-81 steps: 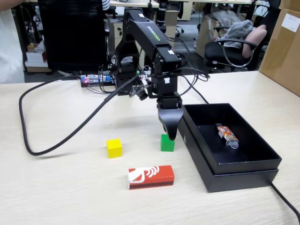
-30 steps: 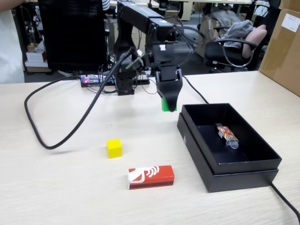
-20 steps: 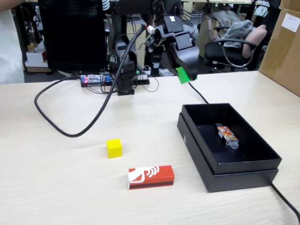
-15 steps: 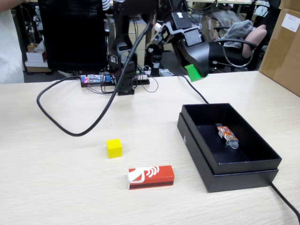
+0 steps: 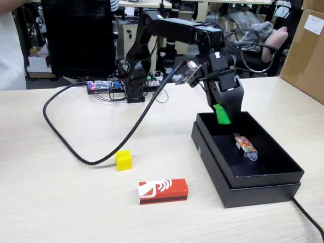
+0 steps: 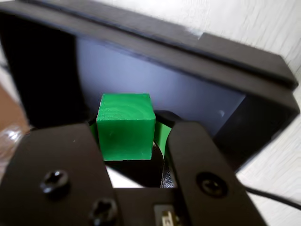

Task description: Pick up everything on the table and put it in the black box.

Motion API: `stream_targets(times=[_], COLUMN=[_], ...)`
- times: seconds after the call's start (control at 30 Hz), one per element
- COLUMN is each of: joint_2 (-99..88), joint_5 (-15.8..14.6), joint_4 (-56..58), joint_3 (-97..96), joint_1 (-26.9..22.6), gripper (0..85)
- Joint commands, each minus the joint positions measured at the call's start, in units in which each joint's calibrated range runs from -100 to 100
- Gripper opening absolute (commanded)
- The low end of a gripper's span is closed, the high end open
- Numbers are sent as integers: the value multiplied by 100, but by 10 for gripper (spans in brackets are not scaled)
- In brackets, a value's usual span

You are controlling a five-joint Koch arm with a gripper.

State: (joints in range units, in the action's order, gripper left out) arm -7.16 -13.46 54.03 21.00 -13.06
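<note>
In the fixed view, a thick black cable (image 5: 96, 147) loops across the left of the table (image 5: 61, 202) and rises toward the arm. Its low bend lies just beside the yellow cube (image 5: 123, 160), which sits on the wood left of centre. Nearer the camera and a little to the right lies the red packet (image 5: 163, 191), flat, its white end to the left, apart from the yellow cube and from the box.

Behind them the arm's base stands at the far edge of the table, and the arm reaches to the right and bends down. The gripper (image 5: 223, 112) hangs over the far left corner of the black box (image 5: 253, 195), its jaws clamped on the green cube (image 5: 221, 114), which is held in the air above the box floor. In the wrist view the green cube (image 6: 125, 126) sits between the two fingers (image 6: 197, 155), with the box's dark floor and walls (image 6: 188, 52) behind it.

Inside the box, right of the gripper, the orange item (image 5: 245, 144) lies on the floor, its clear end toward the camera. A brown carton (image 5: 306, 50) stands at the far right edge.
</note>
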Motion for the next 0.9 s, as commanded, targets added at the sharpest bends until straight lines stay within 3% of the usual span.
stream_targets(times=[0.0, 0.27, 0.4, 0.6, 0.87], joint_2=[136, 503, 561, 308, -1344], joint_5=[73, 117, 181, 186, 195], joint_4=[-25, -77, -77, -77, -68], joint_3=[347, 30, -61, -70, 75], joint_1=[44, 93, 68, 49, -176], gripper=[104, 114, 243, 266, 279])
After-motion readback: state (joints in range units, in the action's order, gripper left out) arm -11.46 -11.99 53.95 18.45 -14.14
